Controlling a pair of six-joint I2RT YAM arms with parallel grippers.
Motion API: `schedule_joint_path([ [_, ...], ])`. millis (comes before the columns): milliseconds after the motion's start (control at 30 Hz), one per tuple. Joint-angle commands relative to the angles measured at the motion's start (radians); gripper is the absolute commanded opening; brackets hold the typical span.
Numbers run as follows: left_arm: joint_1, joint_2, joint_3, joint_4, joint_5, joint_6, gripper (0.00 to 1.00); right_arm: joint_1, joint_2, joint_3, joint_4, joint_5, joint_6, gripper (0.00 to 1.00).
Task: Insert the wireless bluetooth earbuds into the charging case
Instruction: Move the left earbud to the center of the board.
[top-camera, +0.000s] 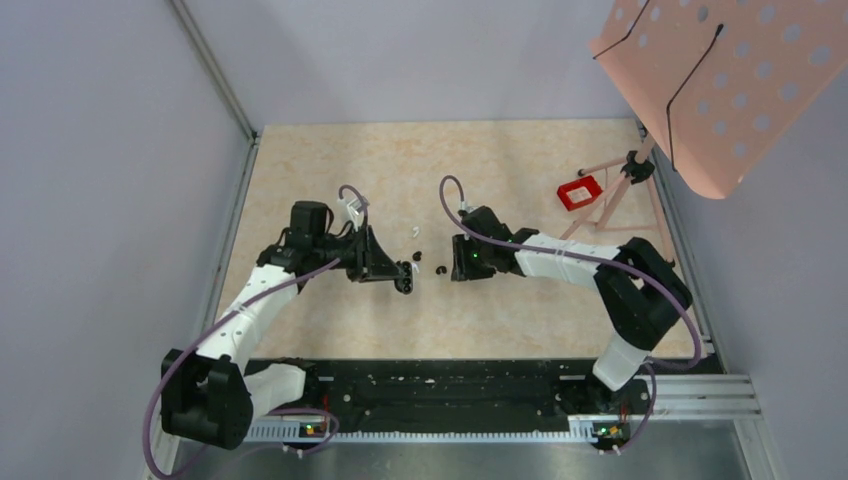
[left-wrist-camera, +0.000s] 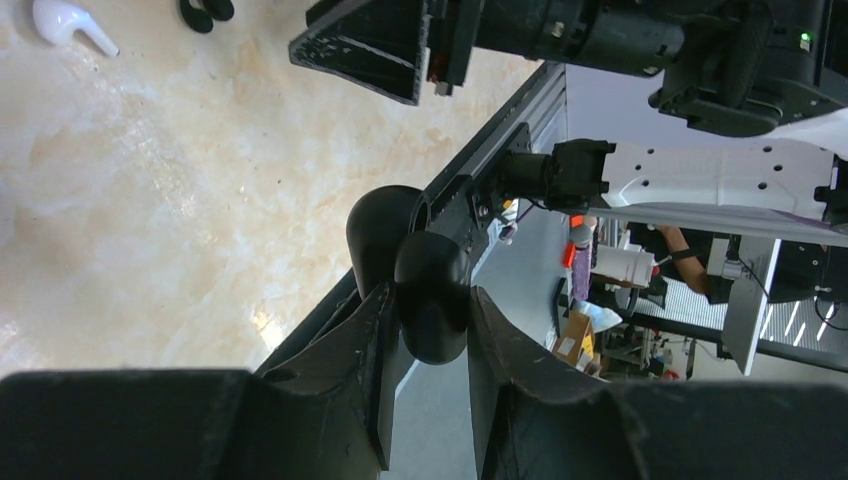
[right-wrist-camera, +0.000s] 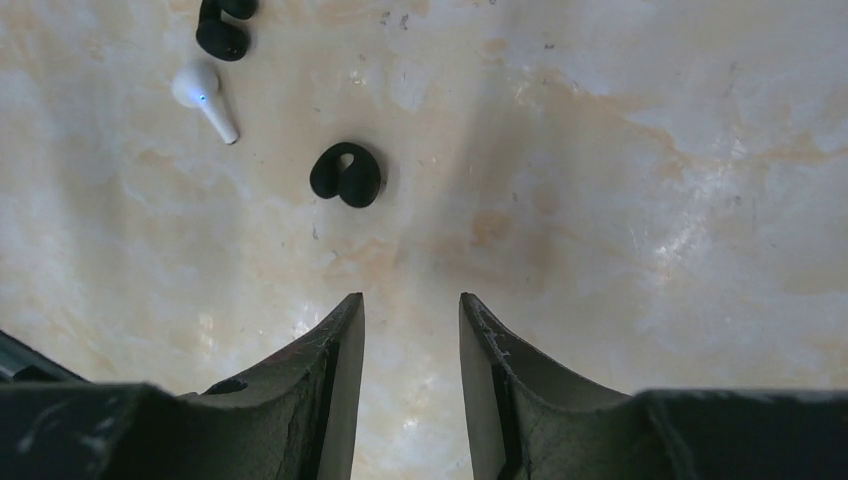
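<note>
Closest to the lens, the left gripper (left-wrist-camera: 431, 295) is clamping one black, rounded charging case (left-wrist-camera: 430, 270) between its two fingers, with the case sticking out past the fingertips. In the right wrist view, the right gripper (right-wrist-camera: 410, 298) is hovering over the marbled beige table (right-wrist-camera: 650, 150). Its two fingers are standing a narrow gap apart and nothing is sitting between them. Three earbuds are lying loose on the table ahead of it. The nearer black earbud (right-wrist-camera: 345, 175) is sitting at eleven o'clock from the fingertips. The white stemmed earbud (right-wrist-camera: 205, 95) is lying farther out, between ten and eleven o'clock, and showing a tiny blue light. The farther black earbud (right-wrist-camera: 222, 28) is being cut off by the top edge, also around eleven o'clock. From overhead, the two arms are reaching inward so that the grippers are facing each other near the table's middle, with the earbuds lying between them. One small red object (top-camera: 579, 192) is sitting toward the table's two o'clock, beside one pink perforated stand (top-camera: 730, 80).
</note>
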Motion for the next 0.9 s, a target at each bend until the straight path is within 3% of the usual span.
schedule_joint_path([
  [0, 0.010, -0.027, -0.013, -0.025, -0.008, 0.039, 0.00, 0.019, 0.076, 0.085, 0.061, 0.005, -0.029, 0.38],
  [600, 0.012, -0.017, -0.017, 0.040, -0.023, -0.013, 0.00, 0.032, 0.217, 0.214, 0.034, 0.045, -0.039, 0.36],
  [867, 0.012, 0.003, -0.011, 0.064, -0.018, -0.031, 0.00, 0.021, 0.138, 0.126, 0.016, 0.103, -0.057, 0.35],
])
